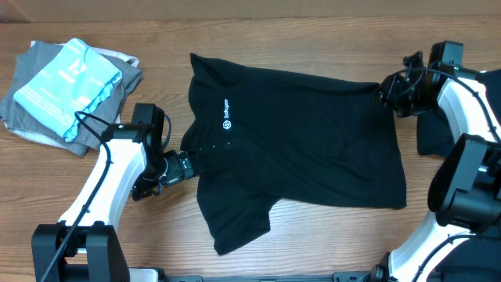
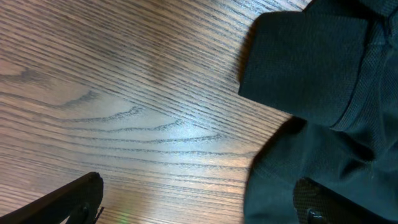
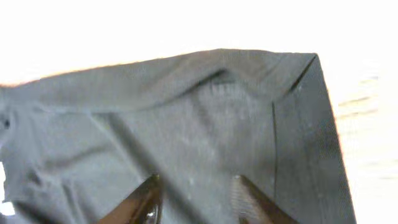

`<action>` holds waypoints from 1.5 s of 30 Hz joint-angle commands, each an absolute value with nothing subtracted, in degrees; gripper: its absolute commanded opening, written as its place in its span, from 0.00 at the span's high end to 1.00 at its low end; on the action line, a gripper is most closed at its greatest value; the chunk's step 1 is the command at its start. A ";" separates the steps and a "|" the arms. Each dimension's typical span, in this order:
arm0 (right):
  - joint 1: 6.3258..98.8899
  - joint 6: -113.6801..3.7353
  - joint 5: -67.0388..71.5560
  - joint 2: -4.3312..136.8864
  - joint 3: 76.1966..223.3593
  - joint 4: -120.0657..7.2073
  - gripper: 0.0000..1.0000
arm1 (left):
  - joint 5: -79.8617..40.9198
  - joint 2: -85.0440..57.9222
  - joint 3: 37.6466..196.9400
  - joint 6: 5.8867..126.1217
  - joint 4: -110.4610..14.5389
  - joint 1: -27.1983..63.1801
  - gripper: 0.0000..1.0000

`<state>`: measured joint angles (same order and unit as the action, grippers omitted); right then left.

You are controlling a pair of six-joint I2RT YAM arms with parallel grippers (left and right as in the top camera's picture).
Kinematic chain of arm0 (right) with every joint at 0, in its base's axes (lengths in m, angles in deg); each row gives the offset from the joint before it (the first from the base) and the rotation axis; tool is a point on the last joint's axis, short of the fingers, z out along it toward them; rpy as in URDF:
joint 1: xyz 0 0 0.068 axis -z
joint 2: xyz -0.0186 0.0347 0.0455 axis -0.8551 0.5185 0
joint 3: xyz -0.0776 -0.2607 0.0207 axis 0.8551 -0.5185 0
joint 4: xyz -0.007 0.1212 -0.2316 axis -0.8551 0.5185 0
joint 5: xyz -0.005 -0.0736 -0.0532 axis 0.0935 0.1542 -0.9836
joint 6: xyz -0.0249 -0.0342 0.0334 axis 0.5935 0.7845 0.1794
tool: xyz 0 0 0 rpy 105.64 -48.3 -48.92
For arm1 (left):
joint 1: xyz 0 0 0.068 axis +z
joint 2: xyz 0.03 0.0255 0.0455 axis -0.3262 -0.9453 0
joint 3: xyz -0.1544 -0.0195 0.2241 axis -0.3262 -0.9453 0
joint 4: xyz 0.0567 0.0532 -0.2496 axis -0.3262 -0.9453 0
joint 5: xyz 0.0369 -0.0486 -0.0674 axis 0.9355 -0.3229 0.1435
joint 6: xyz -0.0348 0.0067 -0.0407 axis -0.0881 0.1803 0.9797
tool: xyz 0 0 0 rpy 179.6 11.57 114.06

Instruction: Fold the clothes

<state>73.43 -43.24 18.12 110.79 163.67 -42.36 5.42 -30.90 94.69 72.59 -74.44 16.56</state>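
left tool [image 1: 185,165] wide open, empty, just beside the collar side of the black short-sleeved cotton t-shirt [image 1: 313,141]. right tool [image 1: 390,92] at the shirt's hem corner, fingers [image 3: 148,200] above the cloth, not gripping it yet. shirt lies spread on the wooden tabletop [image 1: 313,31], no fold made. grey and light-blue folded pile [image 1: 66,86] past the shirt's collar side looks done.

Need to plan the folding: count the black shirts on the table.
2: one black shirt spread across the middle; a dark piece at the right edge, partly behind the right arm, may be another.
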 commanded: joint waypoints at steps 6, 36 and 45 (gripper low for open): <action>69.03 -44.04 8.37 113.81 164.63 -47.85 0.85 | 6.23 -30.36 95.39 71.52 -74.55 16.78 0.00; 66.91 -44.09 -1.53 126.74 164.59 -79.46 0.89 | 6.23 -30.36 95.39 71.52 -74.55 16.78 0.00; 67.22 -45.64 0.00 127.31 168.24 -80.77 0.87 | 6.23 -30.36 95.39 71.52 -74.55 16.78 0.00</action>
<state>66.98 -44.26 -1.10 126.55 164.02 -82.36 5.42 -30.90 94.69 72.59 -74.44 16.56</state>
